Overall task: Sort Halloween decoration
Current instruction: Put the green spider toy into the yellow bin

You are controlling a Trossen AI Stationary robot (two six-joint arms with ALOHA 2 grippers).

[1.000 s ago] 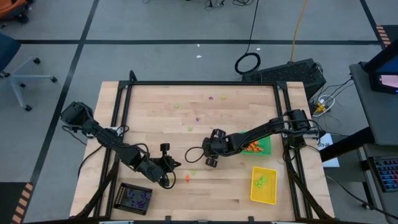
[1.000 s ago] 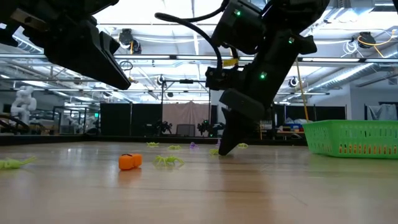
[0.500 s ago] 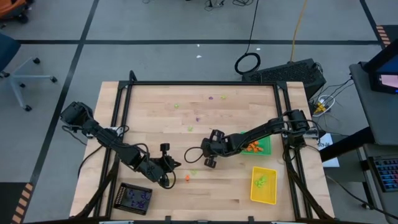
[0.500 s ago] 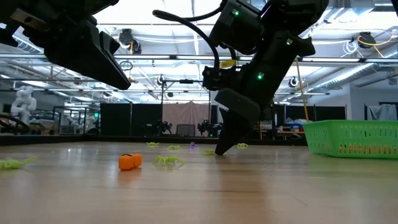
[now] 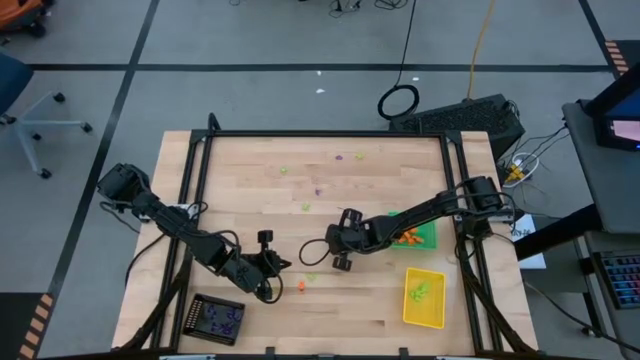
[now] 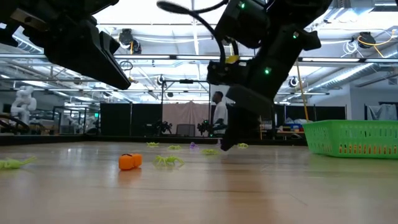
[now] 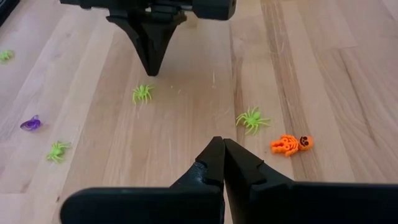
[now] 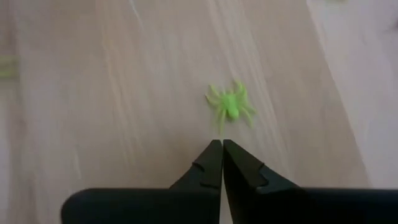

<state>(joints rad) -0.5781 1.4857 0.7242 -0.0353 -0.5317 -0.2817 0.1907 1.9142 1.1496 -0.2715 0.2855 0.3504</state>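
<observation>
Small Halloween decorations lie scattered on the wooden table: a lime green spider [image 8: 229, 104], another green spider [image 7: 252, 119], an orange skeleton figure [image 7: 290, 144], a purple piece [image 7: 29, 123]. My right gripper [image 8: 222, 144] hovers shut just short of the first spider, holding nothing; in the high view my right gripper [image 5: 341, 263] is at mid-table. My left gripper [image 7: 222, 143] is shut and empty too, well above the table near the orange figure [image 5: 301, 286] and left of it.
A green tray [image 5: 425, 237] with orange pieces stands at the right, a yellow tray [image 5: 423, 298] with green pieces nearer the front, and a black tray [image 5: 217, 318] with purple pieces at the front left. More trinkets [image 5: 338, 156] lie toward the far edge.
My right gripper has risen a little from the table and shifted slightly toward the right edge. The green spider stays on the wood.
</observation>
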